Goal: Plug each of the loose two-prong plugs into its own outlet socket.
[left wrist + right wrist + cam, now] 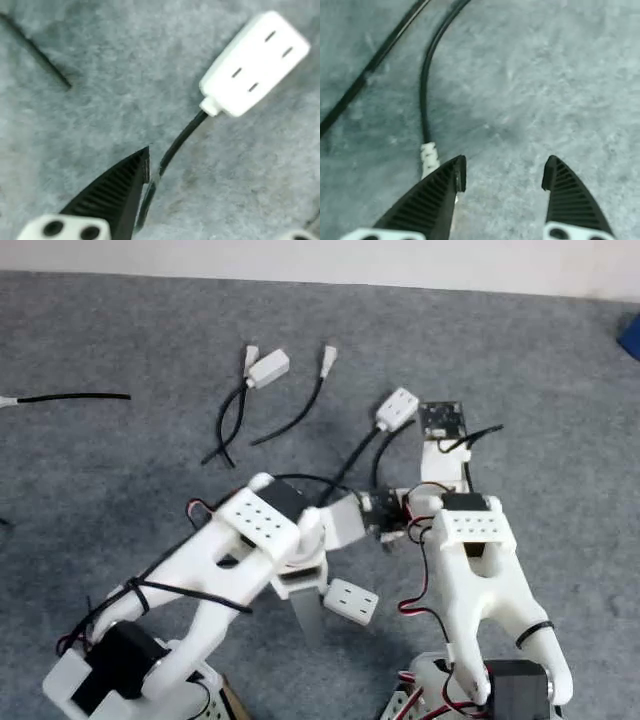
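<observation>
White socket blocks (397, 408), 3 in all, lie on grey carpet (120, 490).

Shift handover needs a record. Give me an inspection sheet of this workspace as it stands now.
Surface: grey mat, flat.
Job's things: outlet block, four slots, all vacant; second outlet block farther back; loose plug on the mat, partly behind a finger; another plug lying loose.
Clutter: nothing seen.
Fingers: right fingers open, over the mat; left fingers open, beside the outlet block's cable.
Cables: black cable leaves the outlet block; another black cable lies at the high view's left edge.
Surroundings: pale strip beyond the mat; blue object at the far right corner.
</observation>
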### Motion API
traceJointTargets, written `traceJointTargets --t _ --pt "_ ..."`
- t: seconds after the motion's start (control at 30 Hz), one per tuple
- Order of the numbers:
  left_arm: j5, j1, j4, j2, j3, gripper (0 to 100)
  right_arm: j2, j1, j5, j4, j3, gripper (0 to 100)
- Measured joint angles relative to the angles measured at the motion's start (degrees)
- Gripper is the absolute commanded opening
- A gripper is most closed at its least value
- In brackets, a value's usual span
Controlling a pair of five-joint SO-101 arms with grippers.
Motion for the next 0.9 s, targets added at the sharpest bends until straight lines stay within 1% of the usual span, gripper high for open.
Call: traceJointTargets --t 0.17,0.27,0.33,0.43,0.57,0.63,0.7,0.8,0.9 --pt "0.00 4.57 -3.16 0.53 0.09 52 0.00 4.13 -3.08 -2.20 0.44 24.2" --pt "0.00 6.15 -6.51 2.90 0.00 52 0.00 8.00 -5.27 -2.20 0.53 24.2" --pt "-0.18 6.95 -9.41 5.36 0.00 52 0.00 12.66 -5.45 -2.20 0.53 24.2" --pt "-1.58 6.51 -12.48 9.32 -0.18 52 0.00 21.54 -5.54 -2.20 0.53 24.2" --pt "-2.64 6.86 -13.19 14.24 -4.13 52 0.00 32.88 -5.63 -2.64 -0.18 24.2" --pt "-2.64 6.86 -13.10 16.18 -6.77 52 0.00 36.84 -5.63 -2.64 -1.23 24.2" --pt "-2.64 6.86 -11.43 17.58 -9.76 52 0.00 39.03 -5.63 -2.64 -1.58 24.2" --pt "-2.64 8.00 -8.00 19.25 -13.54 51 0.00 39.74 -5.63 -2.64 -1.58 24.2" --pt "-2.64 9.67 -6.15 21.63 -15.38 44 0.00 39.74 -5.63 -2.64 -1.58 24.2"
